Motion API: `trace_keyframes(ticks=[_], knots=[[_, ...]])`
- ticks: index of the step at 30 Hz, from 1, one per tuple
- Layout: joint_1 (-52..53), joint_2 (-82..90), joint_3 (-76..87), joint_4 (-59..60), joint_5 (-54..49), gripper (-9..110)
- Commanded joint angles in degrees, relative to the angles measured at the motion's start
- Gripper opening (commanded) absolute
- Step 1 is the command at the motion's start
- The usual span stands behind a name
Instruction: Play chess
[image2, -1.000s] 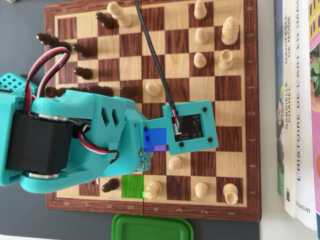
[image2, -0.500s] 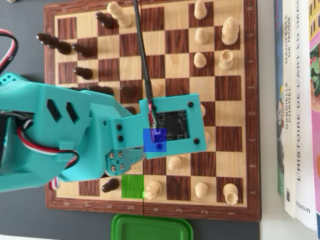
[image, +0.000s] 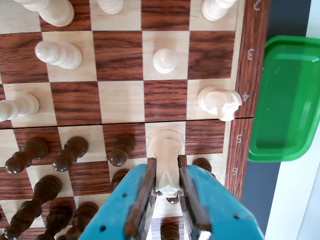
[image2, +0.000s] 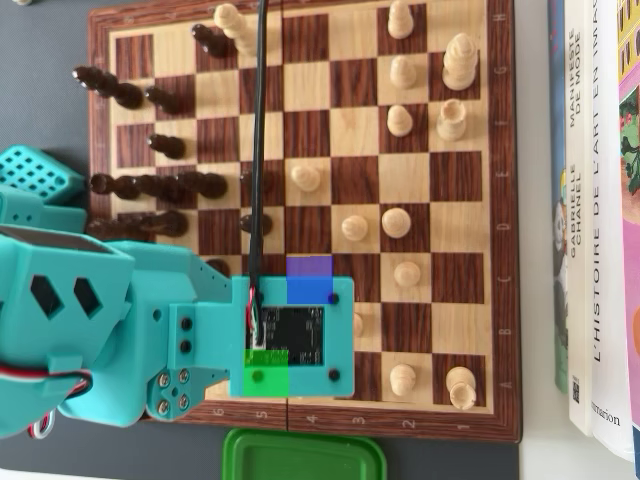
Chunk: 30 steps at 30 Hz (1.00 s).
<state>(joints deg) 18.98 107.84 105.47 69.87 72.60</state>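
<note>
In the wrist view my teal gripper with brown pads is shut on a light wooden chess piece. The piece stands over a light square near the rank 5 and 6 marks of the wooden chessboard. Dark pieces stand to the left of the jaws and beneath them. A light knight and a light pawn stand further up the board. In the overhead view the arm's wrist module covers the gripper and the held piece at the board's lower left.
A green plastic container lies just off the board's edge, at the bottom in the overhead view. Books lie along the right side. A black cable runs over the board. Dark pieces crowd the left files.
</note>
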Motion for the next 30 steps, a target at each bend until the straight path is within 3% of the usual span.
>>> trace_keyframes(ticks=[1,17,30], knots=[[2.46,2.2,-0.44,0.09,-0.35,5],[8.61,-5.1,-0.88,-0.35,-9.14,5],[9.23,-10.46,-1.14,-2.11,-9.58,4]])
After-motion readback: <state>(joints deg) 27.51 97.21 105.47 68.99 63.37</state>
